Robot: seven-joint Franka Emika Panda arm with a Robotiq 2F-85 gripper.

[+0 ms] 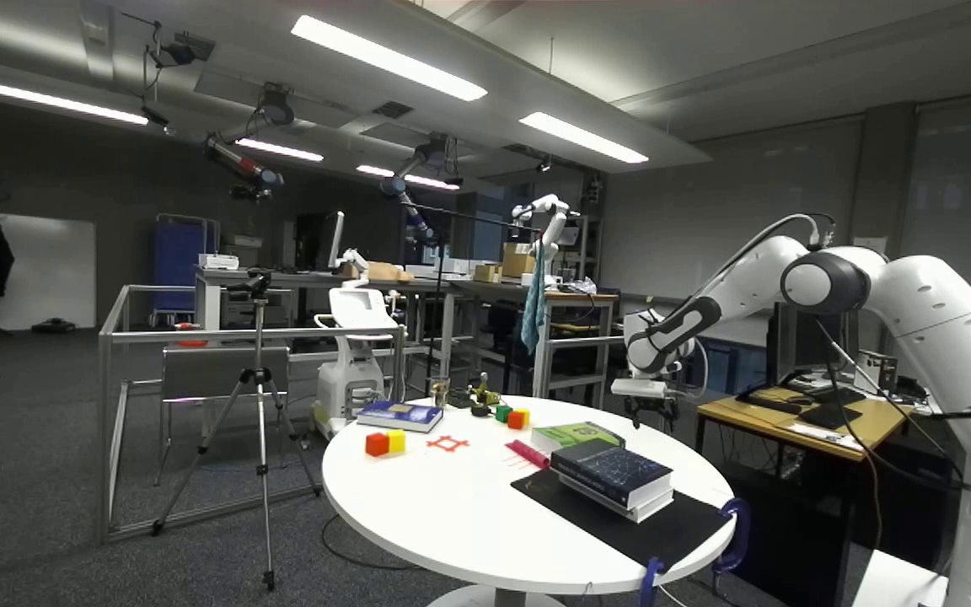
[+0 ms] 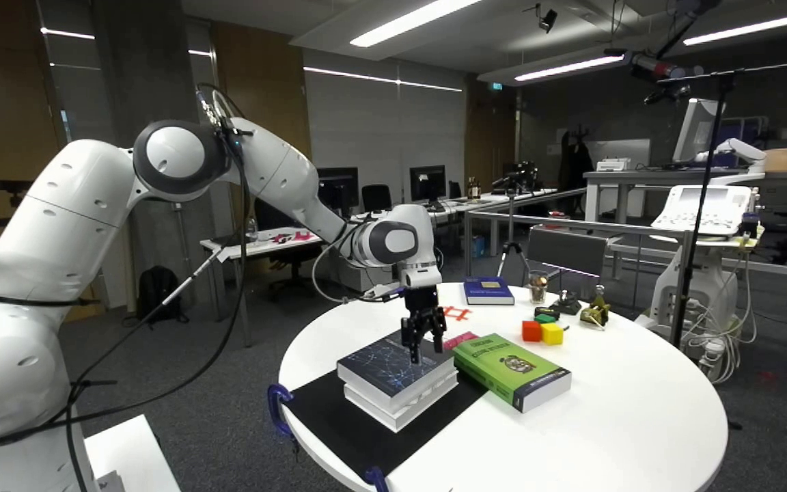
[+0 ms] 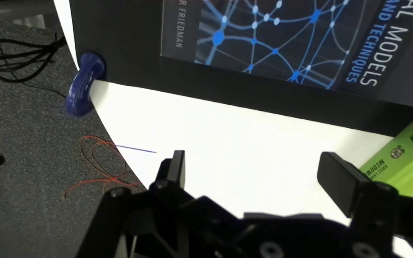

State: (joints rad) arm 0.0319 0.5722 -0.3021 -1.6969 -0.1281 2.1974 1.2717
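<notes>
A round white table (image 2: 605,424) fills the middle of the scene; a white robot arm (image 2: 274,167) reaches over it, bent high at the elbow with its wrist pointing down; a black mat (image 2: 359,441) lies at the table's edge, under a stack of two thick books; the upper, a dark book (image 2: 380,362) with a blue network pattern on its cover, rests on a white-edged book (image 2: 374,409); a thick green book (image 2: 503,365) lies flat just beside the stack and at an angle to it, though whether they touch I cannot tell; a blue book (image 1: 399,415) lies well apart, across the table from the arm's base.

The black hand (image 3: 251,172) hangs above the table beside the mat, its two fingers spread wide with the white of the table showing between them; the dark book and the green book are nearest to it.

A blue clamp (image 3: 82,87) grips the table's rim by the mat, a second blue clamp (image 1: 651,583) further along; a magenta piece (image 1: 528,453) lies near the stack; smallest are the cubes, a red cube (image 1: 377,444) and a yellow cube (image 1: 397,440) near the blue book, and elsewhere a second red cube (image 2: 531,331), a second yellow cube (image 2: 552,333) and a green cube (image 1: 503,413) clustered together.
</notes>
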